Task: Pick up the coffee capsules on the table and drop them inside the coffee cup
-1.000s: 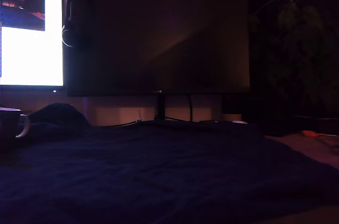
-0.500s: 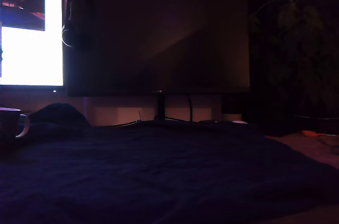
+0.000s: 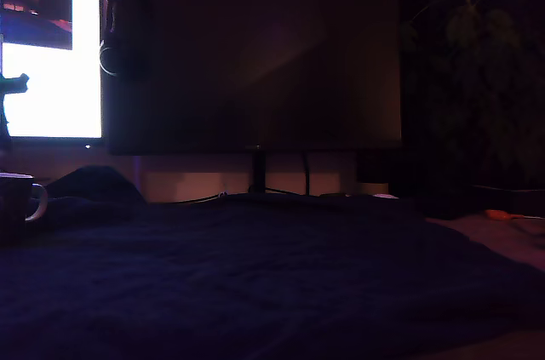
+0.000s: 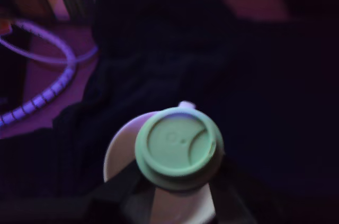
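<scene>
Wrist view: jaws closed on 1 coffee capsule [image 4: 179, 150], directly above coffee cup [image 4: 123, 152]. Light, stiff pod; hold below flange.

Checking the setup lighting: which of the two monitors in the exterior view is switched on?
The monitor at the exterior view's left edge; it glows white, while the large central monitor is dark.

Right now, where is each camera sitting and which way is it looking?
Exterior view: low at table height, looking across the dark navy cloth table toward two monitors; a dark bit of the arm shows at its left edge.
Wrist view: on the arm, looking down at the gripper clamping the pale green round flanged coffee capsule over the mug.
Shared: the dark pale-rimmed coffee cup and the cloth.
</scene>
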Motion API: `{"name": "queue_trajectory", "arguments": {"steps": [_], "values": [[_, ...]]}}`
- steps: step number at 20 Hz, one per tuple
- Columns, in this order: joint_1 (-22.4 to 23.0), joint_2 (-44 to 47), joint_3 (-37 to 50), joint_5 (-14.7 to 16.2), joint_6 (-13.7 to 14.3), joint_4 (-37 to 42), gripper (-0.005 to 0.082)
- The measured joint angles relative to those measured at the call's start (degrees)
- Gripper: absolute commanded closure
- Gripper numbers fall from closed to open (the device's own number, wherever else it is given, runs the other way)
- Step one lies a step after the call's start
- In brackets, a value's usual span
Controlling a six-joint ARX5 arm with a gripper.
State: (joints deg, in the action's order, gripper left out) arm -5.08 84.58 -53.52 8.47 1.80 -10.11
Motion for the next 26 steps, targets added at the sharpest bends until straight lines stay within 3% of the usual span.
{"name": "queue_trajectory", "arguments": {"steps": [13, 17, 20, 22, 25, 26], "values": [[-0.09, 1.57, -3.02, 0.00, 0.00, -6.67, 0.0548], [-0.22, 1.57, -2.99, 0.00, 0.00, -6.58, 0.0374], [-0.22, 1.57, -3.02, 0.00, 0.00, -6.25, 0.0365], [-0.22, 1.57, -3.02, 0.00, 0.00, -6.12, 0.0448], [-0.22, 1.57, -3.02, 0.02, 0.00, -4.87, 0.0753], [-0.22, 1.57, -3.02, 0.02, 0.00, -4.87, 0.0794]]}}
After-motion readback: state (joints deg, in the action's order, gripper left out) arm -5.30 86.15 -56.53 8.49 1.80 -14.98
